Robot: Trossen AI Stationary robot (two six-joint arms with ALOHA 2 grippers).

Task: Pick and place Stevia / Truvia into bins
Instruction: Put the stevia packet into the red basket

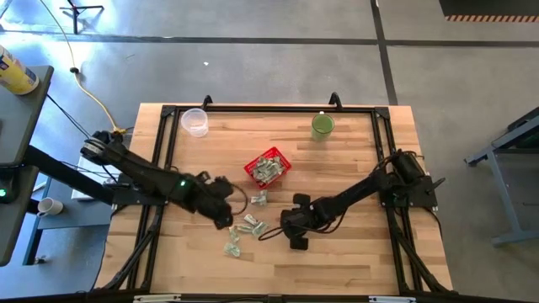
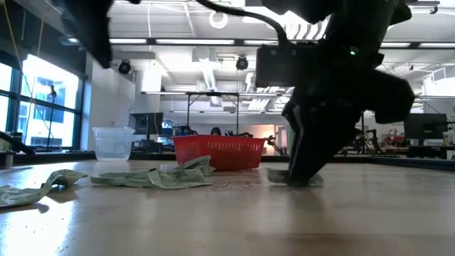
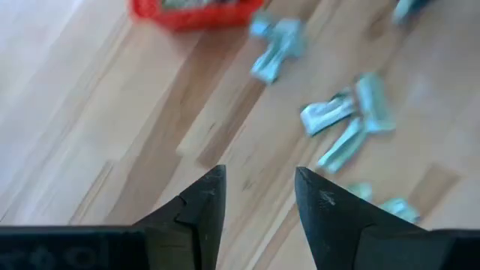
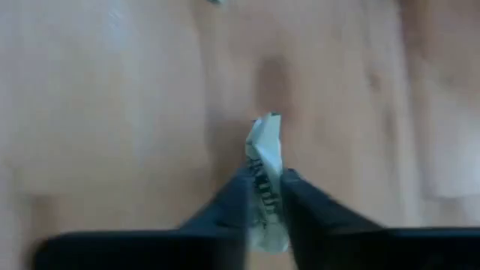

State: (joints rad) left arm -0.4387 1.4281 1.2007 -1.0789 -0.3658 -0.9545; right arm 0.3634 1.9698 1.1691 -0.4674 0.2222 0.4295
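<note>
Right claw (image 4: 264,196), down at the table, pinches one sachet (image 4: 265,161) between its fingers (the pickup looks made). We judge the next move: lift and carry it to the red basket (image 1: 268,167) nearby. Loose sachets (image 1: 250,224) lie between both arms. Left claw (image 3: 259,196) hovers open, empty.

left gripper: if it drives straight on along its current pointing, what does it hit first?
Probably bare table. The left gripper, open, points at empty wood just ahead; the loose sachets lie off to one side and the red basket farther on. Depth is unclear.
</note>
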